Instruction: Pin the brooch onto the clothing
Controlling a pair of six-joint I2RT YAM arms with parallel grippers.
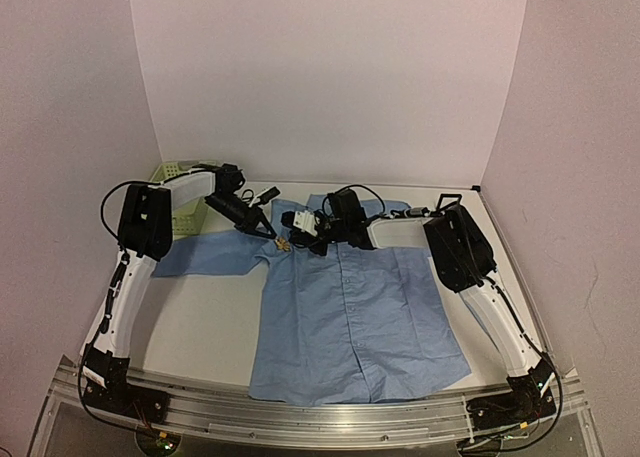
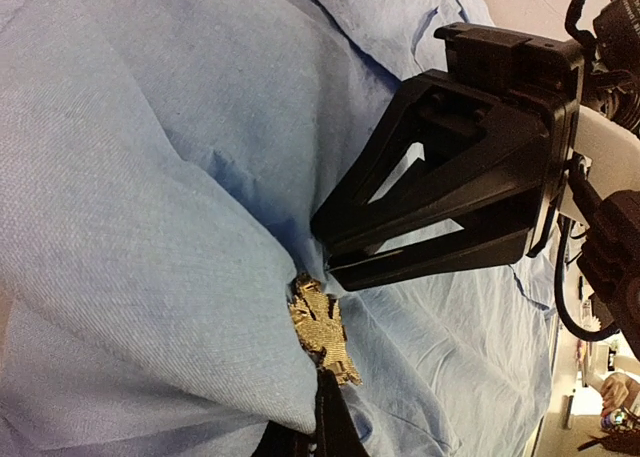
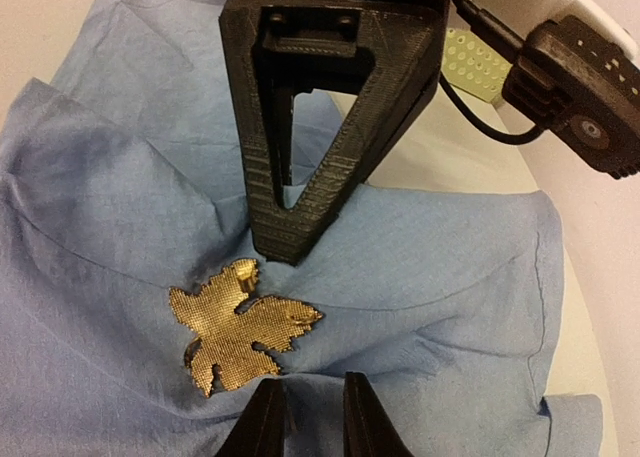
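The left gripper (image 3: 285, 245) has its black fingers pressed together on a gathered fold of the light blue, collared button-up shirt (image 1: 350, 317). Its tip is just beside the gold, leaf-shaped mesh brooch (image 3: 240, 322), and creases run out from that tip. The right gripper (image 3: 310, 417) faces it from the brooch's other side. Its two fingers (image 3: 265, 422) stand slightly apart with nothing between them, their tips just short of the brooch's edge. The brooch lies flat on the shirt between the two tips, near the sleeve on the left arm's side; whether its pin is through the cloth cannot be told. The shirt spreads out from the brooch across the white table (image 1: 200, 317). Well away from the brooch on the left arm's side stands a pale green perforated plastic basket (image 1: 172, 177). Well away on the right arm's side sits a small black square frame (image 1: 450, 199).
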